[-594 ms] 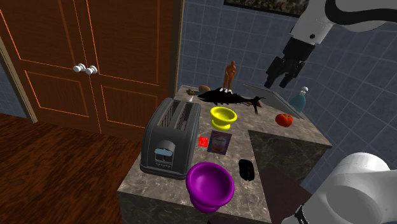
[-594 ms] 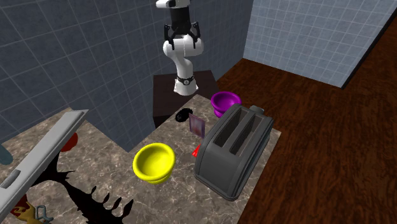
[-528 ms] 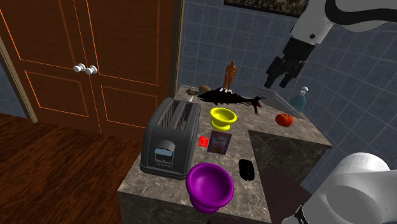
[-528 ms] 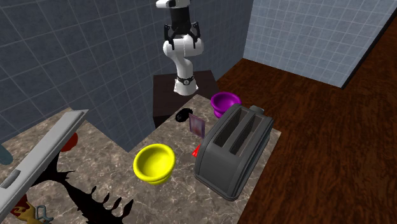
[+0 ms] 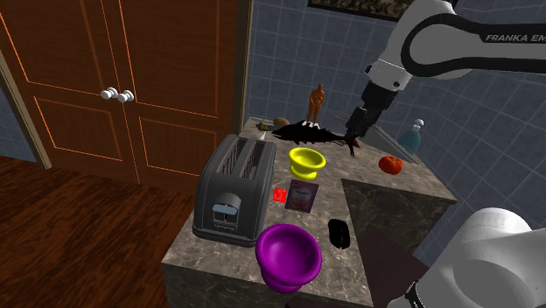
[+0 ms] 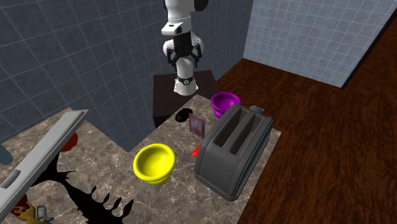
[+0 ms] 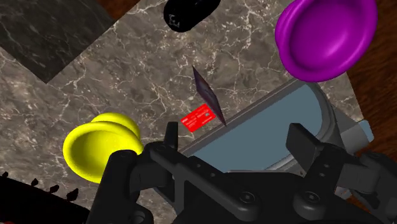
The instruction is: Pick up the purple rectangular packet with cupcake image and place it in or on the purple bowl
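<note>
The purple packet (image 5: 302, 195) stands upright on the marble counter between the yellow bowl (image 5: 308, 159) and the purple bowl (image 5: 289, 254). Seen from the wrist, the packet (image 7: 208, 97) shows edge-on as a thin dark purple slab beside a red card (image 7: 198, 118), with the purple bowl (image 7: 324, 35) further off. My gripper (image 5: 353, 133) hangs high above the packet, and is open with nothing in it (image 7: 238, 143). The second exterior view shows the packet (image 6: 198, 125), the purple bowl (image 6: 225, 102) and the gripper (image 6: 184, 58) above them.
A grey toaster (image 5: 234, 188) stands close beside the packet. A black object (image 5: 339, 233) lies near the purple bowl. At the back are a spiky black fish shape (image 5: 315, 133), a brown figurine (image 5: 318, 101), a tomato (image 5: 391, 164), a bottle (image 5: 413, 136). The counter's front edge (image 5: 227, 262) drops to the wooden floor.
The arm has swung down and towards the shoulder view's left, bringing the open gripper lower. Nothing on the counter has moved.
</note>
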You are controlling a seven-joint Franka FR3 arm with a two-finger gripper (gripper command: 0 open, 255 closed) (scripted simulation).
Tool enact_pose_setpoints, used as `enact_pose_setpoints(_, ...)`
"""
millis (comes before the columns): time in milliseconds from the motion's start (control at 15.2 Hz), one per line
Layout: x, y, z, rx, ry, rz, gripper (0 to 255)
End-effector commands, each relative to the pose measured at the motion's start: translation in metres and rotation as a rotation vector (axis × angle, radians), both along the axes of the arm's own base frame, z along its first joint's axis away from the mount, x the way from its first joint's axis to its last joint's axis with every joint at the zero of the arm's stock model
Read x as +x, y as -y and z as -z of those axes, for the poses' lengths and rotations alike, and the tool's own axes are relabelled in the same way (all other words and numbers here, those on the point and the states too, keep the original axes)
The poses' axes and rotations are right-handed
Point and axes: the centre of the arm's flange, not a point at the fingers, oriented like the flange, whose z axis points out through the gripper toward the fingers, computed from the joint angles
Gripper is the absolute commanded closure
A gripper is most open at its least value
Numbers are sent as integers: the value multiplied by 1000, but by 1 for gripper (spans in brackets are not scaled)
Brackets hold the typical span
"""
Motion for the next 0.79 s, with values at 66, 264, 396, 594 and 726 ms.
enact_pose_setpoints(66,20,-1,38,-10,3,-114,0)
enact_pose_setpoints(264,40,-5,73,-20,4,-224,0)
enact_pose_setpoints(396,53,-8,96,-26,5,-297,0)
enact_pose_setpoints(594,71,-15,130,-35,6,-406,0)
enact_pose_setpoints(726,83,-20,154,-42,7,-479,0)
